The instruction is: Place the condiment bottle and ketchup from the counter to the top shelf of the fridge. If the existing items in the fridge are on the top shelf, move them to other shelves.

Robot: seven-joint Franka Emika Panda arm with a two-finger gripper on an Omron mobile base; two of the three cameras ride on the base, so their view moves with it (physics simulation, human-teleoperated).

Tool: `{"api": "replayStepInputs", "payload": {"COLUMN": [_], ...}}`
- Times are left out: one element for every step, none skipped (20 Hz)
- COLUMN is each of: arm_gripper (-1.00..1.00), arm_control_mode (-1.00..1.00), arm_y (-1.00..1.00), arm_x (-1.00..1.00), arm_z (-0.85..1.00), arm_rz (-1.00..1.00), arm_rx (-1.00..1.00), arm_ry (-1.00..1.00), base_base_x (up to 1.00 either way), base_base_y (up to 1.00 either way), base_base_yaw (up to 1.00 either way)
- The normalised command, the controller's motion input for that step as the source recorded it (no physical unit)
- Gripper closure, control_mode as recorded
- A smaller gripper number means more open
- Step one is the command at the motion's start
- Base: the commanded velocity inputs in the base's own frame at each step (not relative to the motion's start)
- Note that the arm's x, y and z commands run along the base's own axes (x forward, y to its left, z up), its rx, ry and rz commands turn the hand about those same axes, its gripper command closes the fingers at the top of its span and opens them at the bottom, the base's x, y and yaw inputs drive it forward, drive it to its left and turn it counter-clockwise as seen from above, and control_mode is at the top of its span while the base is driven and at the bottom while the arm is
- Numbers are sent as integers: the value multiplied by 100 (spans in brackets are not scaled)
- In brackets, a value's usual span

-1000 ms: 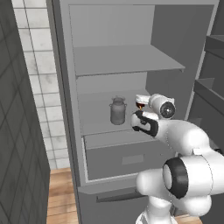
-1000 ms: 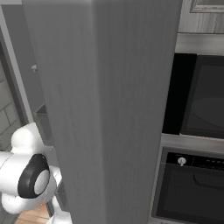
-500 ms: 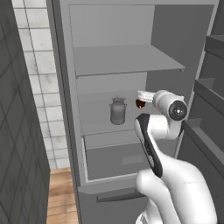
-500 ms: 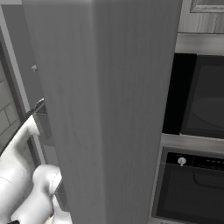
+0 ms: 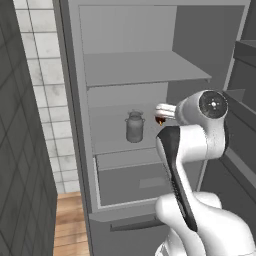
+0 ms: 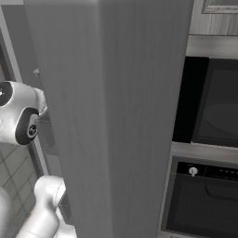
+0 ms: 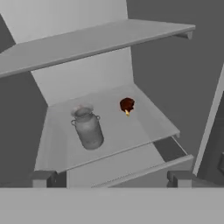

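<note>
Fridge [image 5: 75,125] stands open before the arm, and the gripper [image 7: 111,177], jaws spread wide and holding nothing, hangs just in front of the lower shelf [image 7: 148,124]. On that shelf, well apart, stand the grey milk can [image 7: 87,127] to the left and the brown drumstick [image 7: 127,105] farther back to the right. Above them the top shelf [image 7: 87,41] spans the fridge; below is the drawer [image 5: 135,177].
</note>
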Motion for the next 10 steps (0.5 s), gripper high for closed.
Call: {"api": "replayStepInputs", "payload": {"arm_gripper": [-100,-100,-100,-100,-100,-100,-100,-100,-100,-100], "arm_control_mode": [-100,-100,-100,-100,-100,-100,-100,-100,-100,-100], "arm_y": [39,30,17,11,0,0,0,0,0,-3], "arm_x": [-100,-100,-100,-100,-100,-100,-100,-100,-100,-100], "arm_z": [0,0,-1,-12,-6,0,0,1,10,9], "arm_rz": [3,5,7,9,10,9,7,2,0,0], "arm_rx": [9,11,13,16,19,20,16,10,3,0], "arm_ry": [65,63,56,48,45,45,34,19,0,-9], "base_base_x": [0,0,0,0,0,0,0,0,0,0], "base_base_y": [0,0,0,0,0,0,0,0,0,0], "base_base_yaw": [0,0,0,0,0,0,0,0,0,0]}}
